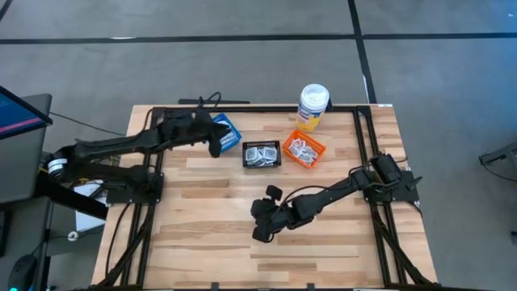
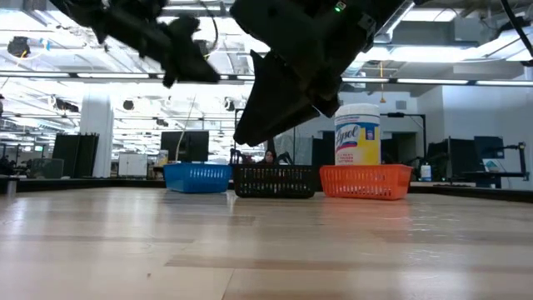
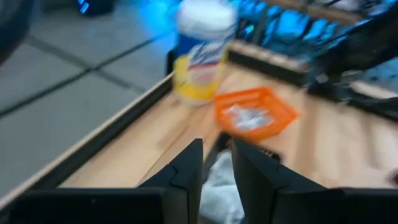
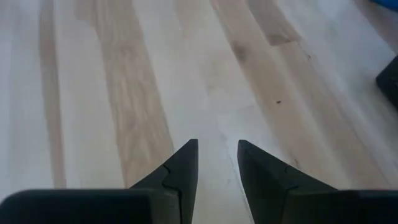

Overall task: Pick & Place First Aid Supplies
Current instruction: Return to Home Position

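The first aid supplies show as small white packets lying in the black basket (image 1: 262, 154) and in the orange basket (image 1: 303, 149) (image 3: 247, 117). A blue basket (image 1: 229, 132) stands to their left. My left gripper (image 1: 215, 146) (image 3: 217, 163) hangs open at the blue basket's near side, raised above the table. Past its fingers a blurred white heap of packets (image 3: 219, 190) lies lower down, not touched. My right gripper (image 1: 261, 232) (image 4: 217, 158) is open over bare wood near the table's middle, with nothing between its fingers.
A tall white bottle with a yellow label (image 1: 313, 105) (image 2: 357, 133) stands at the far edge behind the orange basket (image 2: 365, 180). The three baskets form a row across the far half. A black frame (image 1: 365, 137) rims the table. The near half is bare wood.
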Robot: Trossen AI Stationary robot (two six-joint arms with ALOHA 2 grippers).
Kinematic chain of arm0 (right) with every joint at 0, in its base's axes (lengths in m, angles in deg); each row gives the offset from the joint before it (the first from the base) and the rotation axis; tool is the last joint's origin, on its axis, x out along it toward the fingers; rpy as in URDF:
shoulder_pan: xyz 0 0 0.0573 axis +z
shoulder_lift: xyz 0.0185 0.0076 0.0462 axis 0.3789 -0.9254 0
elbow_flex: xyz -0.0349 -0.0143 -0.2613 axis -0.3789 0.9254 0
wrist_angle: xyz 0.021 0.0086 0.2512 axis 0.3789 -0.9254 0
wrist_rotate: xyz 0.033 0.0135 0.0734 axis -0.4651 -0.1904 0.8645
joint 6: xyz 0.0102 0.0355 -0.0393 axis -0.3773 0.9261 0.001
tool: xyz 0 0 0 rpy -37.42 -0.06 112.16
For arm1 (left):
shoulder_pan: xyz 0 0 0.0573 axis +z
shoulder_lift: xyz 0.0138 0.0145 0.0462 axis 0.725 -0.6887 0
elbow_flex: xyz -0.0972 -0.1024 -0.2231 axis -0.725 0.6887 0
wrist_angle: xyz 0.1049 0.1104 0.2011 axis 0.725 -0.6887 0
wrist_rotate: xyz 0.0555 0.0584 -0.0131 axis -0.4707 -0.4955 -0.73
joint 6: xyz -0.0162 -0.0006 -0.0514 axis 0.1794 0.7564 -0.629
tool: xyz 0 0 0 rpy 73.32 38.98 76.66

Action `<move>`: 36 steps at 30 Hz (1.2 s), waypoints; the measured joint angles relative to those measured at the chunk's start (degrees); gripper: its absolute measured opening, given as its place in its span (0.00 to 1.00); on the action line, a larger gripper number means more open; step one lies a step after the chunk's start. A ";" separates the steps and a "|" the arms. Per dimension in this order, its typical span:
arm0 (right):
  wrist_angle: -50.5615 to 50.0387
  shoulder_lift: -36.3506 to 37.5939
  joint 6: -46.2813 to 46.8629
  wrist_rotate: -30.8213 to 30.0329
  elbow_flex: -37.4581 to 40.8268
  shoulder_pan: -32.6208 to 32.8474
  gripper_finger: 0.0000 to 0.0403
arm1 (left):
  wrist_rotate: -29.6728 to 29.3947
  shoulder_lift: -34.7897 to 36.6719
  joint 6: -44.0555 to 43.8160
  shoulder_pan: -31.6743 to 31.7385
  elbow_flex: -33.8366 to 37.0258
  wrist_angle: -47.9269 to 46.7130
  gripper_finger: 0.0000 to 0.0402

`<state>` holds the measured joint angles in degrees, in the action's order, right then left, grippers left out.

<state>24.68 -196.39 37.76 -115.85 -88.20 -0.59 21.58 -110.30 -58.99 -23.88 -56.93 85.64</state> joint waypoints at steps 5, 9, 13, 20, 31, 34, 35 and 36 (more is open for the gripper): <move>-0.43 0.50 -0.55 5.94 0.02 0.03 0.27 | 0.02 5.85 3.75 -5.66 0.00 -2.86 0.21; -7.78 5.12 -0.65 5.53 -0.02 0.42 0.27 | 0.02 8.26 3.58 -10.07 0.00 -6.62 0.21; -18.44 11.66 -0.77 -1.48 0.02 1.72 0.27 | 0.03 10.60 3.59 -12.85 0.18 -9.33 0.21; -24.55 22.47 -14.62 -16.00 0.00 6.68 0.27 | 0.03 19.92 3.44 -14.82 6.15 -8.74 0.21; -42.37 28.27 -5.55 -19.15 0.00 5.62 0.27 | 1.11 35.89 3.37 -14.82 21.02 -6.78 0.21; -42.99 29.34 -4.15 -19.15 0.02 5.78 0.27 | 1.47 38.26 3.42 -14.82 26.18 -1.22 0.21; -42.99 29.89 -4.12 -19.32 0.02 6.26 0.27 | 1.49 38.85 3.73 -14.82 27.49 0.75 0.21; -43.02 30.48 -4.09 -20.02 0.02 6.75 0.27 | 1.49 39.41 3.88 -14.82 28.47 2.64 0.21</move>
<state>-18.34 -165.91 33.67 -135.87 -88.18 6.17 23.06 -70.89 -55.10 -38.70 -28.47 88.28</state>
